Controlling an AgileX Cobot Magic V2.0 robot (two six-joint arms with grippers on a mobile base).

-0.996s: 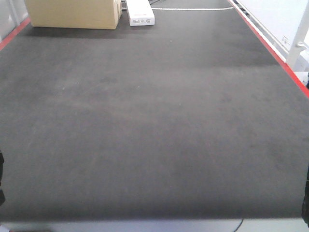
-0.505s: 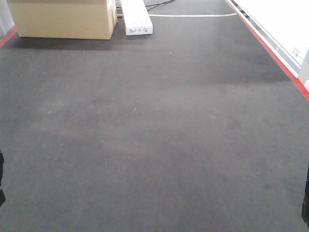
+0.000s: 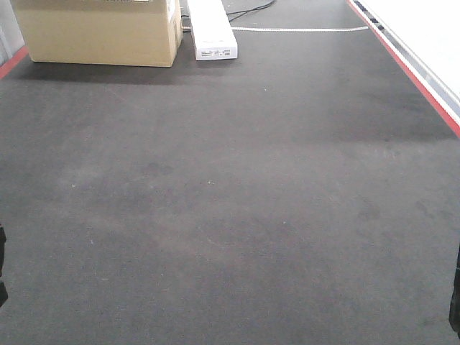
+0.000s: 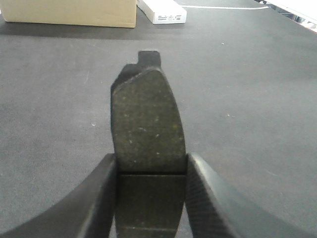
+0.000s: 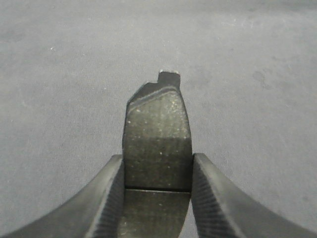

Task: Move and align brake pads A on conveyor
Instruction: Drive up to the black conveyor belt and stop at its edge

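L tool [image 4: 151, 158] clenched on brake pad A [image 4: 146, 119], R tool [image 5: 157, 159] clenched on second pad [image 5: 158, 124], both over the conveyor [image 3: 230, 201]. I judge the pads stiff, dense, gritty, unlikely to slip; best hold is flanks at mid groove. Only wrist views show the grasps. Front view shows no pads, but cardboard box [image 3: 97, 32] at 11 o'clock, white box [image 3: 213, 30] at 12

dark conveyor [image 3: 230, 215] | far end: cardboard box [image 3: 100, 32], white box [image 3: 213, 29] beside it
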